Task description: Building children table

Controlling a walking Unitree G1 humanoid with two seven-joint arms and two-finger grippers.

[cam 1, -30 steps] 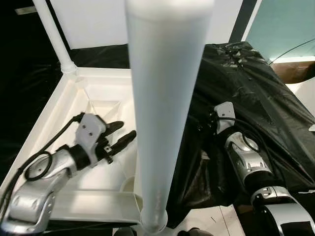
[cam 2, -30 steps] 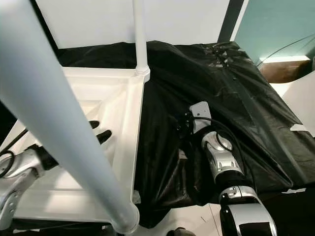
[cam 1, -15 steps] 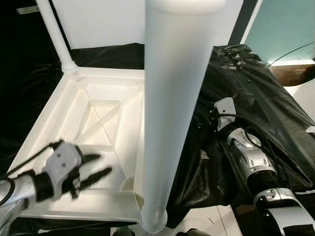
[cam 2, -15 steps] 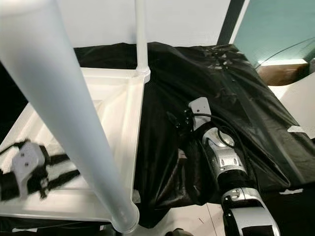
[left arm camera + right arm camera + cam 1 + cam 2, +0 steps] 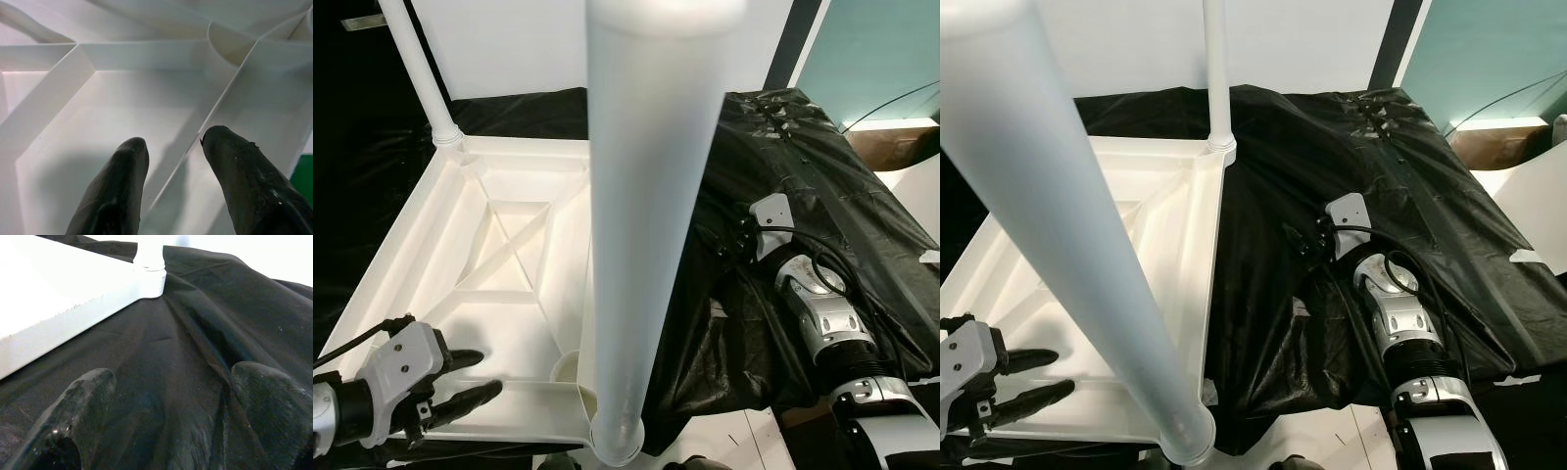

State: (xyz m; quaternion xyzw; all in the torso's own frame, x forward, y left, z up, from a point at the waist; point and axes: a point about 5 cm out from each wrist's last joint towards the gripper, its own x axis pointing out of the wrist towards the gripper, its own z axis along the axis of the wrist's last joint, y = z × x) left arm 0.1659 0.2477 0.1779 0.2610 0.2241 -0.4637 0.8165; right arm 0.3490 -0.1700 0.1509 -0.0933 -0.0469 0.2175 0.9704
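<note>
The white children's table (image 5: 431,230) lies upside down on a black plastic sheet (image 5: 803,147), ribbed underside up. One white leg (image 5: 646,196) stands in the near right corner, close to the camera. Another leg (image 5: 416,69) stands at the far left corner and a third leg (image 5: 1214,73) at the far right corner. My left gripper (image 5: 489,372) hovers open over the near left part of the underside, its fingers (image 5: 122,186) above a rib, holding nothing. My right gripper (image 5: 171,396) is open and low over the sheet beside the table's right edge (image 5: 73,313).
A round socket (image 5: 566,367) sits in the underside beside the near leg. The crumpled sheet spreads to the right. A white panel (image 5: 509,39) stands behind, a teal wall (image 5: 881,49) is at the far right, and pale floor (image 5: 744,436) shows at the near edge.
My left gripper has pulled back from the middle of the underside to the near left part, staying open. The right arm has barely moved. The camera has shifted slightly.
</note>
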